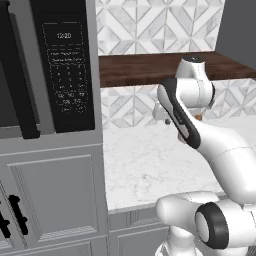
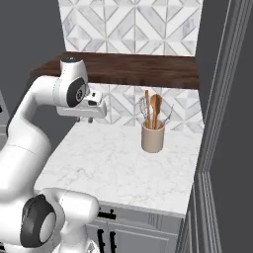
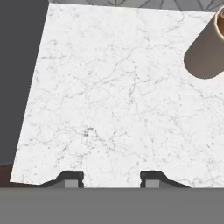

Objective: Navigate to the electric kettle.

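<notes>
1. Gripper [image 3: 111,177] held above a white marble counter [image 3: 113,100], pointing down at it, fingertips [image 3: 70,178] spread apart with nothing between them.
2. In the right base view, hand [image 2: 89,109] hanging off the bent arm, over the front left part of the counter [image 2: 113,165], well away from the patterned tile wall [image 2: 128,24].
3. No kettle anywhere in these pictures, so cannot tell where it stands, which way it points, how its long axis runs, or how it lies relative to the fingers.
4. On the counter: a tan crock [image 2: 152,137] standing upright near the back, toward the right side, holding wooden spoons [image 2: 155,109] and a whisk, handles down.
5. Same crock [image 3: 205,52] at the upper right edge of the hand view, well apart from the fingertips.
6. Above the counter, a dark wooden shelf [image 2: 133,66] running along the tile wall.
7. To the left of the counter in the left base view, a tall grey cabinet [image 1: 55,195] with a built-in black oven panel [image 1: 67,70] showing a clock and keypad.
8. Black handles [image 1: 17,215] on the lower cabinet front.
9. To the right of the counter in the right base view, a tall dark grey panel [image 2: 227,148] rising alongside.
</notes>
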